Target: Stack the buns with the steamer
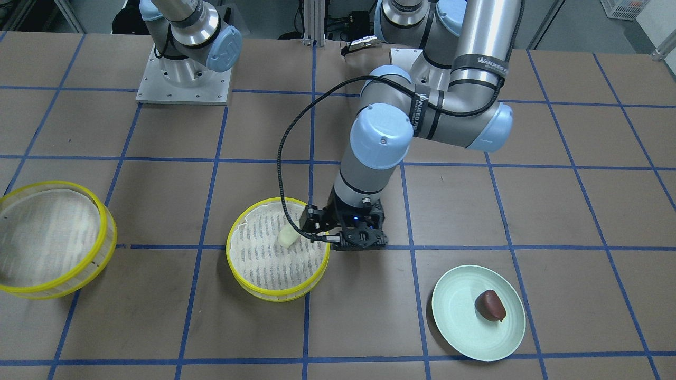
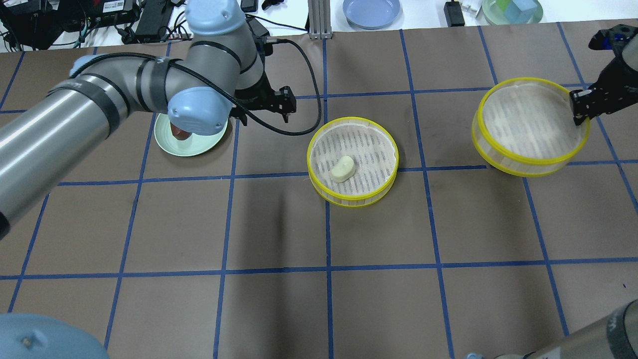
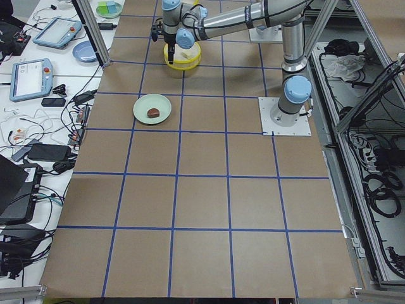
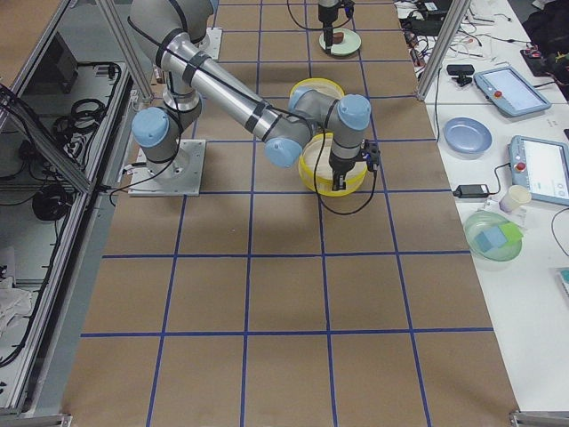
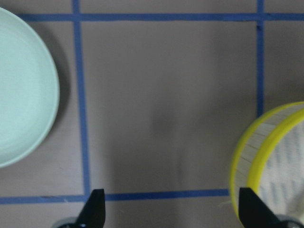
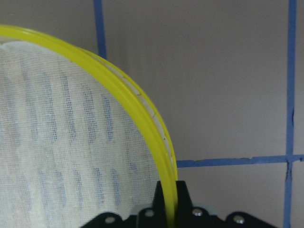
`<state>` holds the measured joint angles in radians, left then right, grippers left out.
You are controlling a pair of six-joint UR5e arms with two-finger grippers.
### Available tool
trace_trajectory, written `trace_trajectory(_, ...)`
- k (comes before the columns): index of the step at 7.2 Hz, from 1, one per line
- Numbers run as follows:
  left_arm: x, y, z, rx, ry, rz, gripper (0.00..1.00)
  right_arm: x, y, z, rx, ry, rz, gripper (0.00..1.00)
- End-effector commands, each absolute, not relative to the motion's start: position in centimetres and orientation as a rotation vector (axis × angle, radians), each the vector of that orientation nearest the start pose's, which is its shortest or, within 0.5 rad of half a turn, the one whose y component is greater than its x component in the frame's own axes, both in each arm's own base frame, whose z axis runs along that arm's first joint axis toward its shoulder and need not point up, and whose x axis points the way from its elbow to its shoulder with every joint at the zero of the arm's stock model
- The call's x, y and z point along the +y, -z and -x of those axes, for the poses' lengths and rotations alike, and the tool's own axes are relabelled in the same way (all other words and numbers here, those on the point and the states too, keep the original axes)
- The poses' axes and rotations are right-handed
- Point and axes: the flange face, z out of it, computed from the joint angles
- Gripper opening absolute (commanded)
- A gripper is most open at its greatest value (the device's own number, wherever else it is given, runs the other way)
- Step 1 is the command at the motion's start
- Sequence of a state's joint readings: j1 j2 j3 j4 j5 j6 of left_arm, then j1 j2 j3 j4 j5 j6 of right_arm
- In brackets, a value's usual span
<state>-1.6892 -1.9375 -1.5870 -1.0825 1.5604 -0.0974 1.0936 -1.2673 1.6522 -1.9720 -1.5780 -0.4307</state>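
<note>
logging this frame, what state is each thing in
cream bun, lying in centre steamer tray
brown bun, on green plate
second steamer tray, empty, rim clamped by right tool
left tool, open, holding nothing
right tool, shut on that rim

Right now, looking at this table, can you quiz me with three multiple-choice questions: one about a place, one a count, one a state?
1. Where is the small cream-white oblong bun?
A. on the floor
B. in the middle yellow-rimmed mesh steamer tray
C. between gripper fingers

2. How many yellow-rimmed steamer trays are in view?
A. three
B. one
C. two

3. What is the right gripper doing?
A. clamped on the second tray at its rim
B. hanging open over bare table
C. holding a bun

Answers:
1 B, the bun lies on that tray's mesh.
2 C, there is the middle one and one more off to the side.
3 A, the wrist view shows it pinching the yellow rim.
</note>
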Motion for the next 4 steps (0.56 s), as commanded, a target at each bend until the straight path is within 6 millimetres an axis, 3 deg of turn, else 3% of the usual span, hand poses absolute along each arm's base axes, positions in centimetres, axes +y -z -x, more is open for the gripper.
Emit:
trace_trajectory(1,-63.3,-32.8,9.2,3.123,0.170,-0.139,1.00,-58.3,-33.1,5.4,3.141,0.012,-0.133,0.00)
trace_trajectory(2,-63.9,-31.7,5.0,3.123,0.145,-0.106,1.00,-58.1,-33.3,0.0,3.148,0.011,-0.207,0.00)
trace_trajectory(3,-64.5,-31.0,2.7,3.118,0.167,-0.053,1.00,-57.4,-34.0,-6.0,3.145,0.030,-0.268,0.00)
trace_trajectory(4,-65.0,-29.4,1.7,3.117,0.162,-0.031,1.00,-56.3,-33.1,-10.7,3.121,-0.007,-0.360,0.00)
